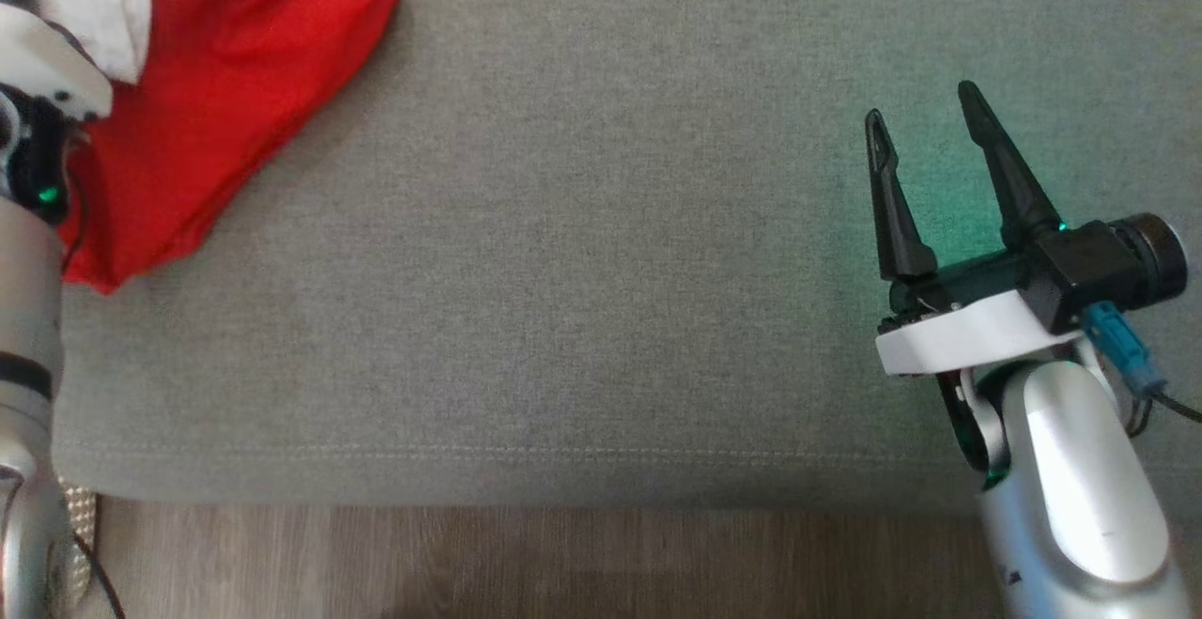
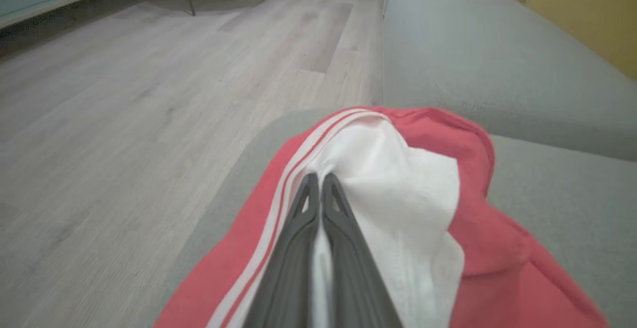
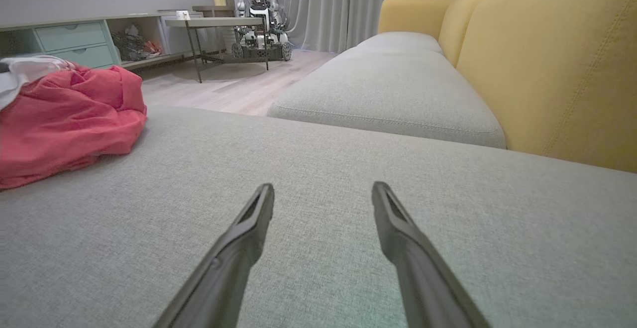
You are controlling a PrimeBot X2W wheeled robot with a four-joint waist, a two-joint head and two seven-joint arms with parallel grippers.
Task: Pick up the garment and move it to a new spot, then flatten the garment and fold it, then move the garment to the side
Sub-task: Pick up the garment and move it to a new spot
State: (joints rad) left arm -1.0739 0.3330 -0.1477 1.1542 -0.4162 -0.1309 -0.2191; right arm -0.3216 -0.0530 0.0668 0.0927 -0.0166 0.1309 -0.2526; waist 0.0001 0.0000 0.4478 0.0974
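Left claw (image 2: pixel 319 178): the fingers are pressed together with a fold of white cloth pinched between them, so it is gripping the garment (image 2: pixel 497 268). The garment is red with a white panel and white side stripes. It sits bunched in a heap directly under and ahead of this claw, resting on the grey sofa cushion (image 1: pixel 563 271). Whether the gripped part is raised off the cushion cannot be told. Right claw (image 1: pixel 921 104): the fingers are spread with nothing between them, poised over bare cushion, and the garment is well apart on its left. Beyond the right claw lie a second grey seat (image 3: pixel 398 79) and the yellow backrest (image 3: pixel 547 69); beyond the left claw is wooden floor (image 2: pixel 124 94). Assessment: the task stands at its first step. A grip is secured, but the lift and transfer to a new spot are not shown as complete. Flattening, folding and the final move to the side are all outstanding. The cloth is crumpled, with no fold made.
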